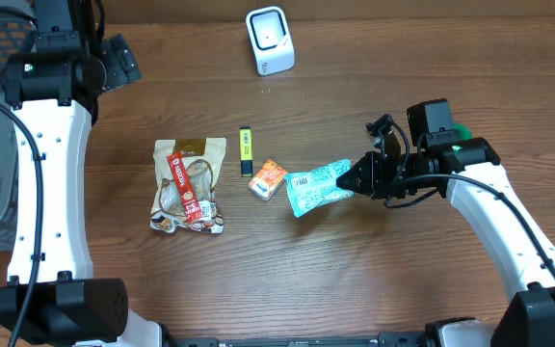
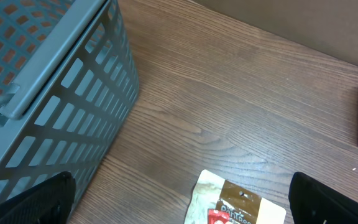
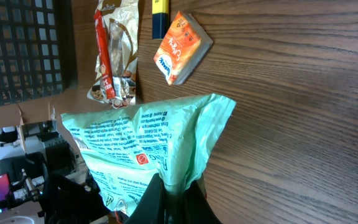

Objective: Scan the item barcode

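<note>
The right claw (image 1: 357, 178) is clamped on one corner of the green packet (image 1: 316, 188), its fingers pinched together on the crumpled edge. The rest of the packet stretches out ahead of the fingertips, printed face toward the wrist camera. Whether its far end touches the table (image 1: 355, 289) cannot be told. Just past that far end lies a small orange packet (image 1: 267, 178), flat on the wood and close to the green one. A yellow marker (image 1: 246, 149) lies a little beyond the orange packet and close beside it. Further out in the same line from this claw is a clear snack bag (image 1: 190, 183) with a red strip down it, also flat. The white scanner (image 1: 270, 40) stands upright well away from the right claw, at the table's far edge, and well apart from the green packet. The left claw (image 2: 180, 180) hangs with its fingers spread wide and nothing between them. Below it is bare wood, with the top edge of the snack bag showing between its fingertips. A grey basket (image 2: 73, 93) stands just off to one side of this claw, its slatted wall upright on the table.
</note>
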